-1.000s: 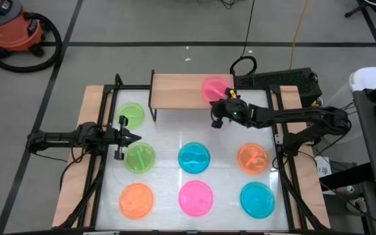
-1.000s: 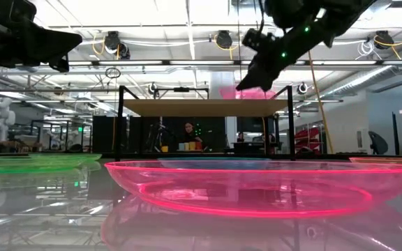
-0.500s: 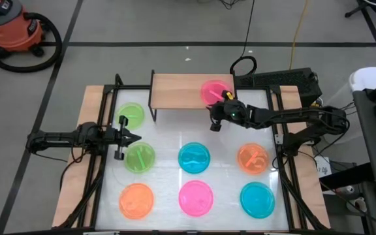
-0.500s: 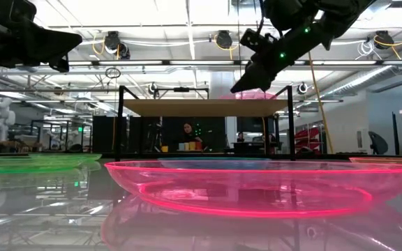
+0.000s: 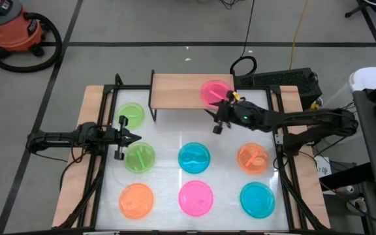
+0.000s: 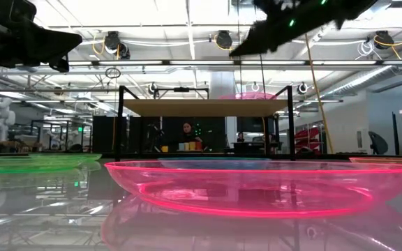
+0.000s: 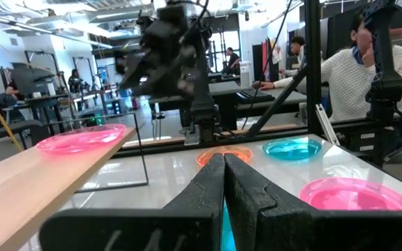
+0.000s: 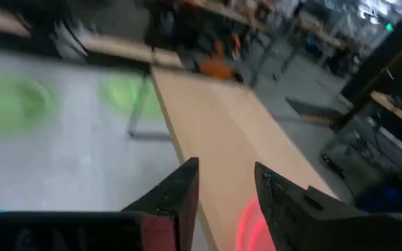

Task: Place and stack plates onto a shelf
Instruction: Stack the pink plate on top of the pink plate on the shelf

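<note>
The shelf stands at the table's far edge, and one pink plate lies flat on its wooden top near the right end. My right gripper hovers open just off the shelf's near edge, above the plate's height and touching nothing. Its wrist view shows the pink plate low between its spread fingers. My left gripper waits shut at the table's left, between two green plates. Blue, orange, orange, pink and blue plates lie on the white tabletop.
The shelf's left and middle top is bare wood. Black frame rails run along both sides of the table. An orange vacuum sits on the floor at the far left. People sit at desks beyond the table.
My right gripper has let go of the pink plate, risen well above the shelf and drawn back a little toward the table's near edge. The plate, which sat under the fingers a second ago, now lies flat by itself on the shelf's right end.
</note>
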Action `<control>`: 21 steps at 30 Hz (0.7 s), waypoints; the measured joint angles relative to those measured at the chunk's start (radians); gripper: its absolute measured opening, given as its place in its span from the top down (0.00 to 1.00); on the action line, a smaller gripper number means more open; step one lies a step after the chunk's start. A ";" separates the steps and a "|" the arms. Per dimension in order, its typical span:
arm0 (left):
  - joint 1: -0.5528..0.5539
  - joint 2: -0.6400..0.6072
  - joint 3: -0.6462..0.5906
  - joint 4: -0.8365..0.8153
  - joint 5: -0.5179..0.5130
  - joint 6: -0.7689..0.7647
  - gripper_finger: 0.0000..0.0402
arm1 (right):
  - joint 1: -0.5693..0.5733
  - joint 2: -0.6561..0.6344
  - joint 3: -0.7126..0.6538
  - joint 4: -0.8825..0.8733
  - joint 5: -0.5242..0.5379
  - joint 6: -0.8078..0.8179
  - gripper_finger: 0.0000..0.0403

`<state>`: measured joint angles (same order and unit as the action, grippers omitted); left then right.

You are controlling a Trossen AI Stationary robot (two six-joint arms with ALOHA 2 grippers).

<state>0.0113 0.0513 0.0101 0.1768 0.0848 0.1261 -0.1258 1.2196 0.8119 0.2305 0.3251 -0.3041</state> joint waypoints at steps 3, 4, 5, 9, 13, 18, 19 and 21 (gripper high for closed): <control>0.000 0.000 0.000 0.000 0.000 0.000 0.96 | 0.064 -0.076 0.000 -0.038 -0.071 0.027 0.69; 0.000 0.000 0.000 0.000 0.000 0.000 0.96 | 0.088 -0.103 0.000 -0.057 -0.091 0.043 0.69; 0.000 0.000 0.000 0.000 0.000 0.000 0.96 | 0.110 -0.126 0.000 -0.078 -0.100 0.061 0.69; 0.000 0.000 0.000 0.000 0.000 0.000 0.96 | 0.201 -0.193 -0.014 -0.139 -0.119 0.151 0.69; 0.000 0.000 0.000 0.000 0.000 0.000 0.96 | 0.284 -0.226 -0.093 -0.107 -0.119 0.188 0.69; 0.000 0.000 0.000 0.000 0.000 0.000 0.96 | 0.341 -0.233 -0.232 0.051 -0.114 0.184 0.69; 0.000 0.000 0.000 0.000 0.000 0.000 0.96 | 0.344 -0.233 -0.257 0.095 -0.114 0.183 0.69; 0.000 0.000 0.000 0.000 0.000 0.000 0.96 | 0.345 -0.233 -0.304 0.193 -0.115 0.176 0.69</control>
<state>0.0113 0.0517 0.0103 0.1768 0.0849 0.1261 0.2189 0.9870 0.5075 0.4230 0.2104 -0.1280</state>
